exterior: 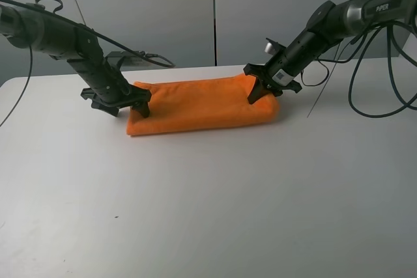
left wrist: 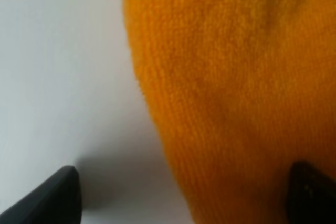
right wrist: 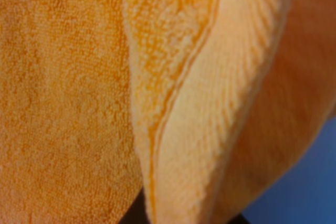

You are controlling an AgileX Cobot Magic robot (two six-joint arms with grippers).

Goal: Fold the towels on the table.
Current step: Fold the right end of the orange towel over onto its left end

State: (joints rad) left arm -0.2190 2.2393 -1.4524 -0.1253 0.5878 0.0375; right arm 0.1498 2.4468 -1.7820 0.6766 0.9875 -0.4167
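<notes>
The orange towel (exterior: 202, 105) lies folded into a long strip on the white table (exterior: 208, 200), towards the back. My left gripper (exterior: 135, 105) is at the strip's left end. In the left wrist view its two dark fingertips (left wrist: 52, 198) stand wide apart, with the towel's edge (left wrist: 226, 87) between them and the table (left wrist: 52, 66) beside it. My right gripper (exterior: 262, 91) is at the strip's right end, shut on a raised corner of the towel. The right wrist view is filled by towel folds and a hem (right wrist: 173, 103). No white label shows on the towel.
Black cables (exterior: 384, 96) hang from the right arm over the table's back right. A grey panelled wall (exterior: 215, 11) stands behind the table. The table's front edge is out of view.
</notes>
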